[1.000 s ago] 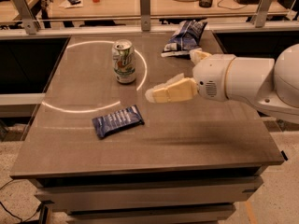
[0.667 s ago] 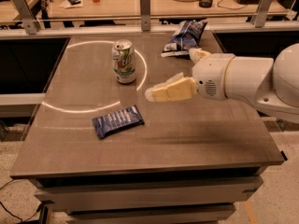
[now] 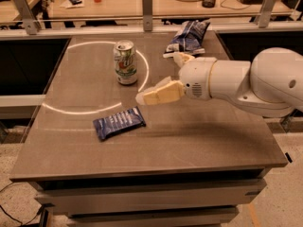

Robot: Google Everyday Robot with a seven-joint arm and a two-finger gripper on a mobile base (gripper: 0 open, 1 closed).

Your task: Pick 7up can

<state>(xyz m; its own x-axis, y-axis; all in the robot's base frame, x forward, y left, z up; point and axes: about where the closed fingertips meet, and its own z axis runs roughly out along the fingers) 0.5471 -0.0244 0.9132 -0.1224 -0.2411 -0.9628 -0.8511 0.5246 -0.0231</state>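
Note:
The 7up can [image 3: 125, 63] stands upright on the brown table [image 3: 199, 141], at the back left of the middle, white and green with a silver top. My gripper [image 3: 159, 77] is on the white arm [image 3: 246, 82] that reaches in from the right. It hovers just right of the can and a little nearer to the camera, without touching it. Its cream fingers [image 3: 158, 93] are spread apart and hold nothing.
A dark blue snack packet [image 3: 119, 123] lies on the table in front of the can. A second blue packet [image 3: 187, 37] lies at the back edge, behind the gripper. A bright ring of light curves around the can. A rail and a cluttered desk stand behind the table.
The gripper has moved slightly left, toward the can. The can and the packets have not moved.

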